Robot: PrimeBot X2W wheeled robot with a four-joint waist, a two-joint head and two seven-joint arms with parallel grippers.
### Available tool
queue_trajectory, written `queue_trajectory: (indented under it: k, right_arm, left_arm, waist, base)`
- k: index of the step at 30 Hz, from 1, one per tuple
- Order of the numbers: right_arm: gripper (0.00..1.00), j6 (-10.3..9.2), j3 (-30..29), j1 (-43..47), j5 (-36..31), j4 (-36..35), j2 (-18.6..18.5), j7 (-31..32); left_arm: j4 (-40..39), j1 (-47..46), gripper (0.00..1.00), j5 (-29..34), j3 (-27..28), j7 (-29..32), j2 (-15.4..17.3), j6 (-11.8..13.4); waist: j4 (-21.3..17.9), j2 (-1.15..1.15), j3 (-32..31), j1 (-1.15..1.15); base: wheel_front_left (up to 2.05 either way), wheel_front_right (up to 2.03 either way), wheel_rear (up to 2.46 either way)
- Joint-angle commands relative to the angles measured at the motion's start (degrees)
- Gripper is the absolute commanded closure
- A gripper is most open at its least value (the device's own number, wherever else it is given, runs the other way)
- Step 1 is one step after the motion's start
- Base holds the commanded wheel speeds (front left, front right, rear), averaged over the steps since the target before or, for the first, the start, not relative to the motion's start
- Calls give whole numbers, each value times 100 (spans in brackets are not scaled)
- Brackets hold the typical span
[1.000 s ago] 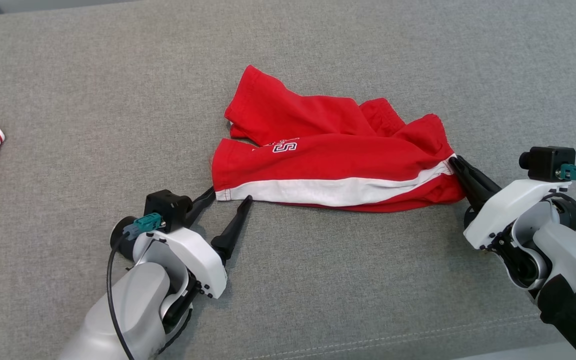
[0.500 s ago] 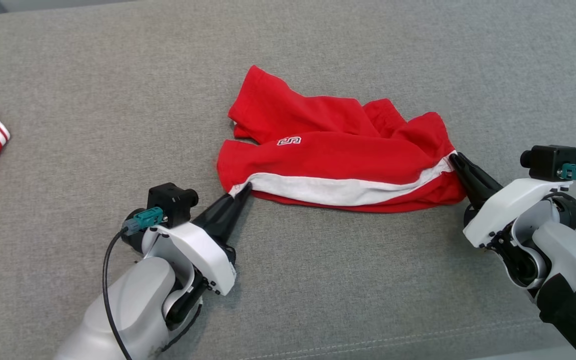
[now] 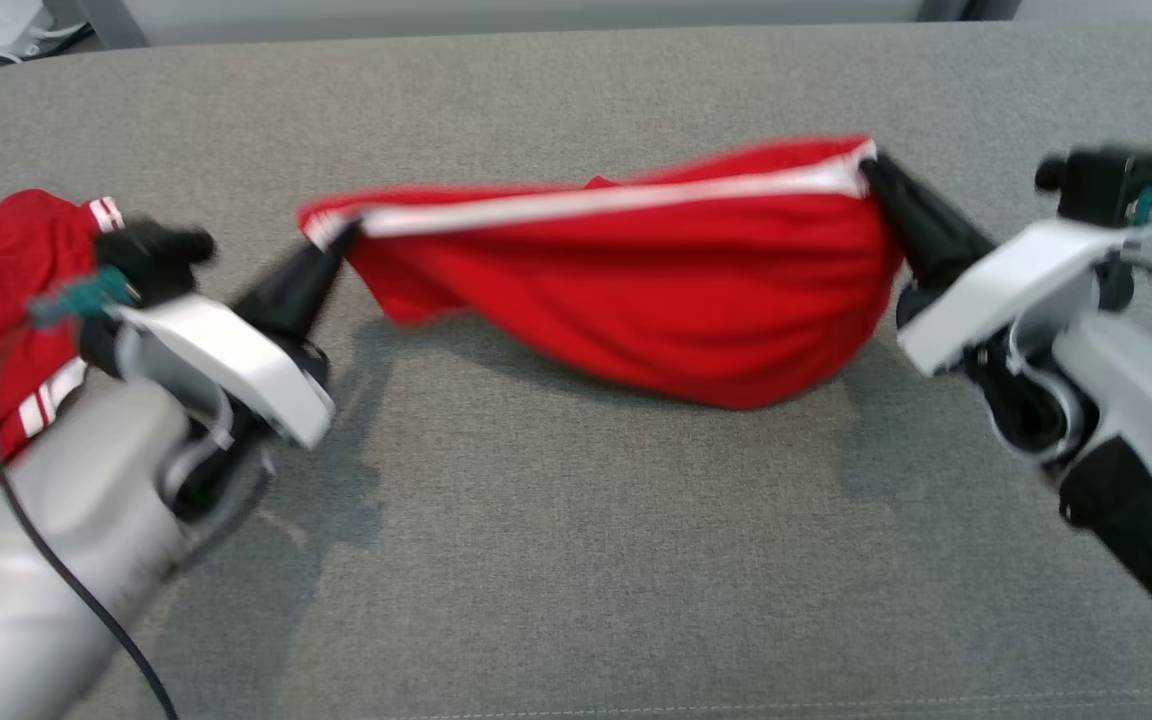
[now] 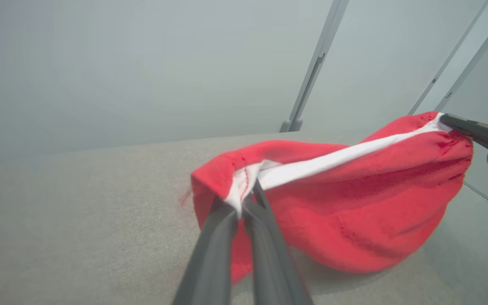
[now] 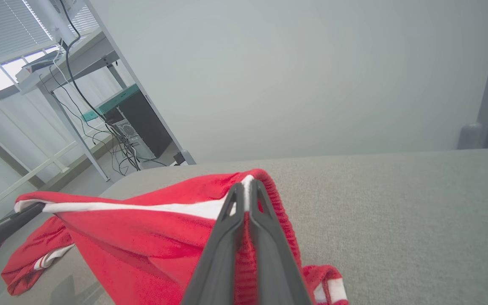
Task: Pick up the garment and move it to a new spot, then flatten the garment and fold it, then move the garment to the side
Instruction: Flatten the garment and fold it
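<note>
Strung by a white-striped edge, the red shorts (image 3: 636,300) hang over the middle of the grey cushioned surface (image 3: 576,560), with the left gripper (image 3: 336,238) and right gripper (image 3: 871,172) each pinching one end between closed jaws. The carry should go best with that edge kept taut and level and the sagging belly lifted clear. Both forearms reach in from the near corners, fingers angled inward and away.

Left fingers (image 3: 288,288) pinched shut, right fingers (image 3: 926,228) likewise
</note>
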Motion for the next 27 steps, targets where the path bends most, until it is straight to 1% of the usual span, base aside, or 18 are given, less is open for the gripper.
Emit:
queue_trajectory:
  k: [1,5,7,9,11,14,15,16,19,23,25,27]
  right_arm:
    - [100,41,-78,-249,21,-151,-13,-59]
    - [100,41,-276,-761,160,-145,133,-120]
    - [100,41,-246,-832,248,-136,143,-116]
    - [100,41,-147,-716,468,-198,120,39]
    - [100,41,13,-445,749,-319,32,320]
    - [100,41,291,105,1178,-558,-219,819]
    - [100,41,372,298,1304,-624,-306,952]
    - [100,41,372,298,1304,-624,-306,952]
    - [100,41,637,836,1657,-842,-524,1413]
    - [100,41,934,1444,2155,-1097,-691,2087]
    - [100,41,1072,1680,2365,-1215,-768,2441]
    - [100,41,1208,1850,2533,-1326,-869,2808]
  left_arm:
    - [-4,-524,100,-151,266,-40,316,1]
    - [82,-1115,100,-319,294,-55,570,1]
    - [83,-1199,100,-416,229,-58,621,1]
    - [67,-1082,100,-608,95,16,630,1]
    - [3,-803,100,-849,-130,229,638,1]
    - [-81,-186,100,-1310,-464,641,686,1]
    - [-116,51,100,-1493,-531,725,699,1]
    - [-116,51,100,-1493,-531,725,699,1]
    - [-190,784,100,-1987,-710,923,733,1]
    - [-339,1572,100,-2490,-889,1146,752,1]
    - [-453,1836,100,-2651,-1035,1414,781,1]
    - [-595,2002,100,-2756,-1211,1797,879,1]
  waist:
    - [71,0,-84,0]
    - [141,0,-203,0]
    - [184,0,-263,0]
    - [227,0,-330,0]
    - [253,0,-408,0]
    - [258,0,-562,0]
    - [249,0,-627,0]
    - [249,0,-627,0]
    - [200,0,-839,0]
    - [137,0,-1150,0]
    - [121,0,-1302,0]
    - [111,0,-1418,0]
  base:
    - [0,0,0]
    - [0,0,0]
    - [0,0,0]
    - [0,0,0]
    - [0,0,0]
    - [0,0,0]
    - [0,0,0]
    - [0,0,0]
    - [0,0,0]
    - [0,0,0]
    - [0,0,0]
    - [0,0,0]
